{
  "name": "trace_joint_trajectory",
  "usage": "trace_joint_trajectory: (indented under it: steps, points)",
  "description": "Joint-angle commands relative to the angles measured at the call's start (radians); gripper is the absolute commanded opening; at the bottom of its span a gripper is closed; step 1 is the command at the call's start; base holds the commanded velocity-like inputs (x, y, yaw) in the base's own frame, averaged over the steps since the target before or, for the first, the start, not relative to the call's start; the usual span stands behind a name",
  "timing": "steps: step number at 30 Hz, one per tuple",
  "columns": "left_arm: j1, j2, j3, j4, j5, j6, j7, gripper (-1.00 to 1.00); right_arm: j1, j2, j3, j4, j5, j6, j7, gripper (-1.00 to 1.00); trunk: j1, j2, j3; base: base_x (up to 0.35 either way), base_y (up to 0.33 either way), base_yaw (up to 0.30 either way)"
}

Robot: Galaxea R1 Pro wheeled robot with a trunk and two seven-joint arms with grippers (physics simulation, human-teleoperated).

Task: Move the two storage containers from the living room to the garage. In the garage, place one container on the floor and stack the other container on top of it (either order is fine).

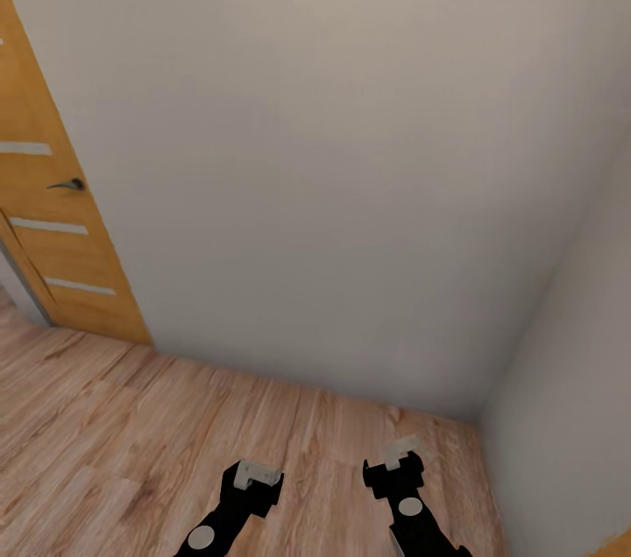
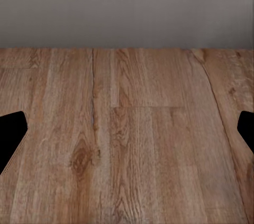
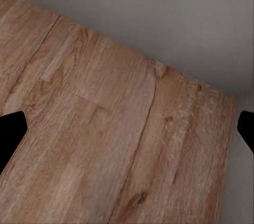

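Ahead and to the left of the left jaws (image 1: 259,475) stands a wooden door (image 1: 53,224) of orange-brown panels with pale horizontal strips and a dark lever handle (image 1: 68,184). A plain grey-white wall (image 1: 333,154) rises beyond both jaws, meeting a side wall (image 1: 570,347) in a corner past the right jaws (image 1: 399,454). Light wood-plank floor (image 2: 137,139), grained and knotted, lies under both. Each pair of jaws is spread wide, grasping nothing. The setting resembles the living room's flooring; no container is seen
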Motion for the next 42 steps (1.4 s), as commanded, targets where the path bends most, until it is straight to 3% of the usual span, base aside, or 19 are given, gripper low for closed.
trace_joint_trajectory:
  steps: [1,11,28,42]
  points:
    - [-0.001,0.0,-0.001,0.001,0.003,-0.003,-0.002,1.0,0.0,0.0,0.003,-0.002,0.011,0.01,-0.005,1.0,0.001,-0.001,-0.002,0.32,0.0,0.239]
    - [-0.001,0.0,-0.001,0.001,0.003,-0.004,-0.002,1.0,0.0,0.0,0.004,-0.001,0.011,0.01,-0.005,1.0,0.001,-0.001,-0.01,0.305,0.0,0.204]
    - [-0.001,0.0,-0.001,0.001,0.003,-0.003,-0.002,1.0,0.0,0.0,0.004,0.015,0.012,0.01,-0.005,1.0,0.001,-0.001,0.005,0.095,0.027,0.026]
    - [-0.001,0.0,-0.001,0.002,0.003,-0.003,-0.002,1.0,0.0,0.0,0.003,0.017,0.012,0.01,-0.005,1.0,0.001,-0.001,0.005,0.311,0.127,0.244]
